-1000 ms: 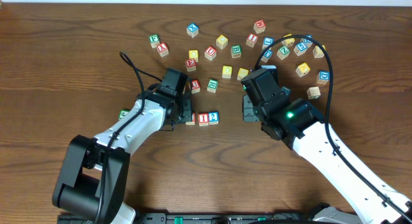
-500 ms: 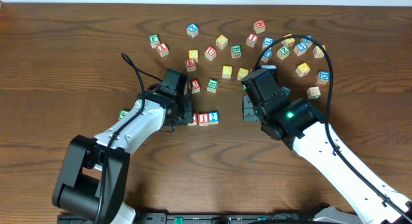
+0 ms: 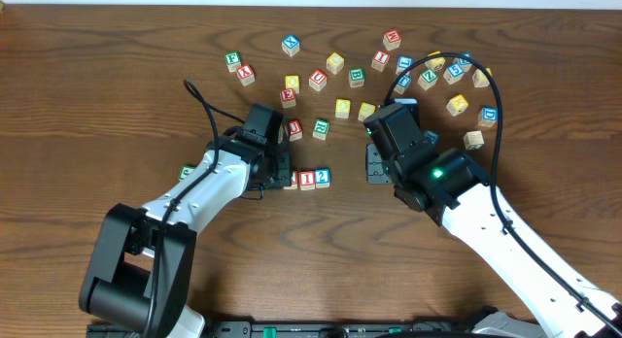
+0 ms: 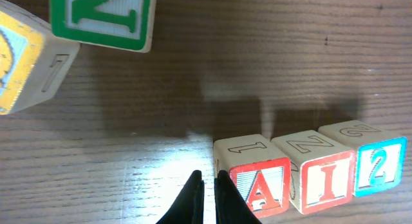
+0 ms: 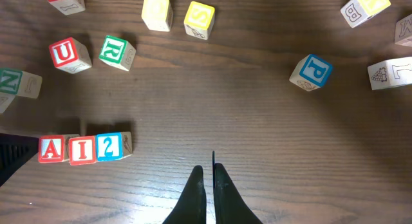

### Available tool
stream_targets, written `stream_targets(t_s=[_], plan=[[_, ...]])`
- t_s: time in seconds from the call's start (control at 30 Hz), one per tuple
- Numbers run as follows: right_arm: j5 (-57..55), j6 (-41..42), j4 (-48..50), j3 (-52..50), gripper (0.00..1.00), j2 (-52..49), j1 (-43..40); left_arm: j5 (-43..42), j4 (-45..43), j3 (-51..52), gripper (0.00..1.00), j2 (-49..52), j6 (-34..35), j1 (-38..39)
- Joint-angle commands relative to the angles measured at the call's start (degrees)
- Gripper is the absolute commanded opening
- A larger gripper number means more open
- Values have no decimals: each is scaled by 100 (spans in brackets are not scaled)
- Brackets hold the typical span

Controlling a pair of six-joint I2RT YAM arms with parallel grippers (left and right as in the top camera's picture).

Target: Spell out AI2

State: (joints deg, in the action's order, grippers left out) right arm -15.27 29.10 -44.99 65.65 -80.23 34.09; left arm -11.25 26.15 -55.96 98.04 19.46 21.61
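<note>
Three wooden blocks stand in a row on the table: a red A block (image 4: 259,185), a red I block (image 4: 323,180) and a blue 2 block (image 4: 374,165). In the overhead view the I block (image 3: 307,179) and the 2 block (image 3: 322,177) show; the A block is mostly hidden under my left gripper. My left gripper (image 4: 208,182) is shut and empty, its tips just left of the A block. My right gripper (image 5: 206,174) is shut and empty, over bare table to the right of the row (image 5: 80,149).
Several loose letter blocks lie scattered across the far half of the table, among them a green N block (image 4: 103,18), a red U block (image 5: 66,53), a green R block (image 5: 116,52) and a blue P block (image 5: 311,72). A green block (image 3: 187,171) lies left of my left arm.
</note>
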Motion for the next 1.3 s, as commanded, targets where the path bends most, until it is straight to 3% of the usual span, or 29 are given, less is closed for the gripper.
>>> stream_targets(t_s=[0.0, 1.27], plan=[[-133, 42, -2, 55, 1, -68, -26, -131, 20, 48, 8, 46, -79, 13], [-173, 44, -4, 55, 1, -81, -26, -398, -144, 46, 8, 46, -76, 13]])
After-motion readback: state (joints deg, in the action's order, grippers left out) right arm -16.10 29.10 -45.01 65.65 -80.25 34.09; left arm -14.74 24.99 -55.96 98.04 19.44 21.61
